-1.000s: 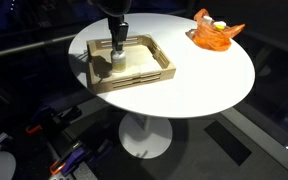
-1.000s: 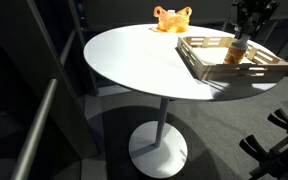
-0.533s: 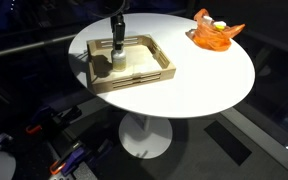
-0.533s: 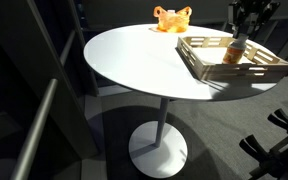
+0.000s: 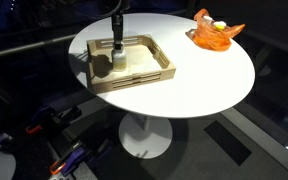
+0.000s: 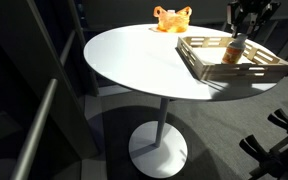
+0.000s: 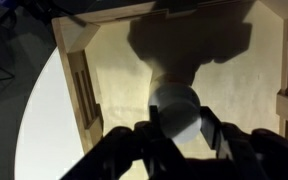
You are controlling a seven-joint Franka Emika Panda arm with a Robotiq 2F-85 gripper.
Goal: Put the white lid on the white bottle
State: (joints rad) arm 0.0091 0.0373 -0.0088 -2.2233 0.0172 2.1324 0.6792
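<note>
The white bottle point(image 5: 117, 64) stands in the wooden tray point(image 5: 154, 73), near its left end; it also shows in an exterior view point(image 6: 234, 54). My gripper point(image 5: 116, 48) hangs straight above it, fingertips at the bottle's top point(image 6: 238, 38). In the wrist view the white lid point(image 7: 176, 112) is a round white disc between my fingers point(image 7: 156, 125). Both fingers touch its sides. My gripper point(image 7: 183, 126) is shut on it. The lid hides the bottle's body below.
The tray point(image 6: 246, 72) sits near the edge of the round white table point(image 5: 199, 85). An orange plastic bag with white-topped things in it lies at the far side of the table and also shows in an exterior view point(image 6: 171, 18). The tray's slatted walls point(image 7: 79, 90) flank the gripper.
The gripper has kept its height over the bottle since one second ago. The bottle and tray have not moved.
</note>
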